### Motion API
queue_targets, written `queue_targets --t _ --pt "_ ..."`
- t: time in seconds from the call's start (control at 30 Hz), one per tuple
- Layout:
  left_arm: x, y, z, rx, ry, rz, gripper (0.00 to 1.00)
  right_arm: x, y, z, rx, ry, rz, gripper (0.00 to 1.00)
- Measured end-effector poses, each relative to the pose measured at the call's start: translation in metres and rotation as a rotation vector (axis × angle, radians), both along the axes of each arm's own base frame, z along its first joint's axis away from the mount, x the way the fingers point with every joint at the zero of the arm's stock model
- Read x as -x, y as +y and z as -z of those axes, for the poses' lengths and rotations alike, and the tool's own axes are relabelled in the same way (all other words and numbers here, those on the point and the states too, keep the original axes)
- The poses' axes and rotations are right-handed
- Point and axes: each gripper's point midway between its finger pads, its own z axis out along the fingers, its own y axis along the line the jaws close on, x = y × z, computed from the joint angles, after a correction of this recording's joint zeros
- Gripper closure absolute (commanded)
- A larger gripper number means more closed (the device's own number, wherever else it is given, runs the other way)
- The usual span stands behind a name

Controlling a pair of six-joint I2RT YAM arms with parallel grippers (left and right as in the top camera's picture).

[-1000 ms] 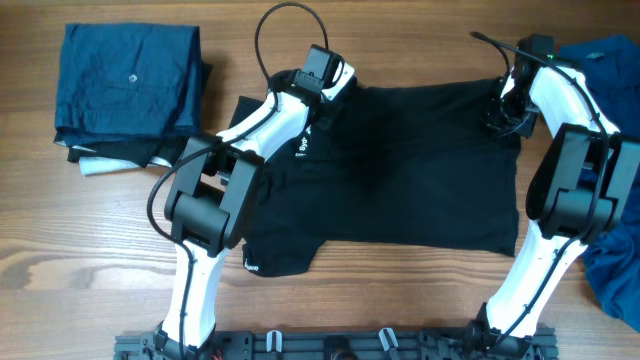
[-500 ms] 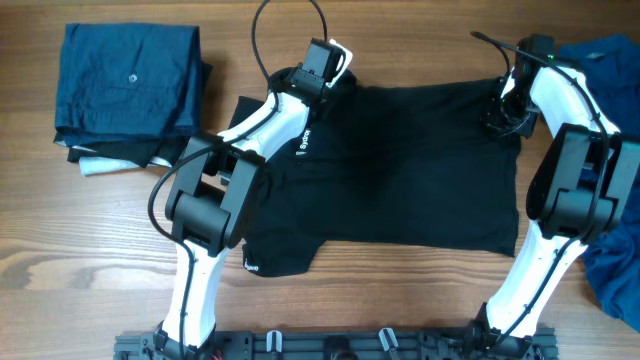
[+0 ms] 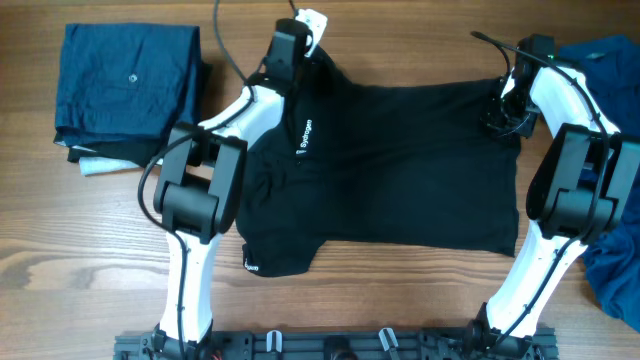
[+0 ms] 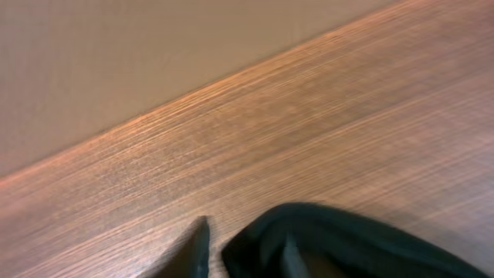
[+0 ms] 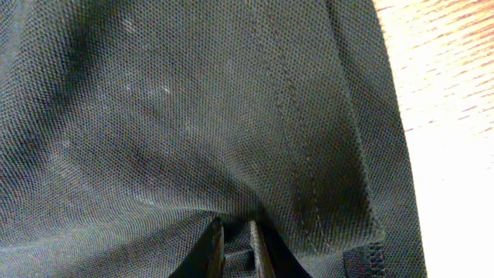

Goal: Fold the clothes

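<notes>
At the far left of the tabletop [image 3: 400, 300] a folded blue stack [image 3: 128, 80] lay squared off, with darker and white cloth showing beneath its near edge. Just right of it the left tool [image 3: 303, 22] reached to the far side of the tabletop, at the shoulder end of the black shirt [image 3: 410, 170]. Its wrist view showed a rolled black hem beside one dark finger [image 4: 197, 249], but I could not tell whether the jaws were gripping cloth or merely standing beside it.

The shirt lay spread flat across the middle, white lettering [image 3: 303, 137] near the collar side and one sleeve [image 3: 280, 250] trailing toward the near edge. At its far right corner the right tool [image 3: 503, 112] was pinched nearly closed on the fabric, the knit puckering in between its fingers [image 5: 213, 245] beside a stitched seam. Beyond that arm, loose blue garments [image 3: 615, 270] sat heaped at the right edge.

The shirt looked light, limp and fine-meshed; it would likely sag, drag and wrinkle rather than hold any shape. Seamed edges and corners seemed the best places to take hold, where doubled cloth gives the jaws something to bite. Lifting both far corners evenly would probably keep the fold line straight.
</notes>
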Motion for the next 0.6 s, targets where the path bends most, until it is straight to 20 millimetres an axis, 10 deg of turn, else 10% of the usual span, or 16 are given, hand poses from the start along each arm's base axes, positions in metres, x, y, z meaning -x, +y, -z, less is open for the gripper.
queue_targets --t 0.07,0.33,0.47,0.6 --pt "-0.009 0.009 0.014 0.043 -0.010 -0.021 0.36 0.000 0.000 0.000 0.000 0.000 0.000 0.85" --pt "-0.025 0.002 -0.004 0.160 0.026 -0.051 0.23 0.000 0.000 0.000 -0.003 -0.001 0.001 0.85" --pt "-0.018 -0.006 -0.043 0.183 0.184 -0.046 0.76 0.000 0.000 0.000 -0.004 -0.002 0.002 0.85" --pt "0.024 -0.011 -0.044 0.218 0.407 -0.048 0.73 0.000 0.000 0.000 -0.006 -0.003 0.002 0.85"
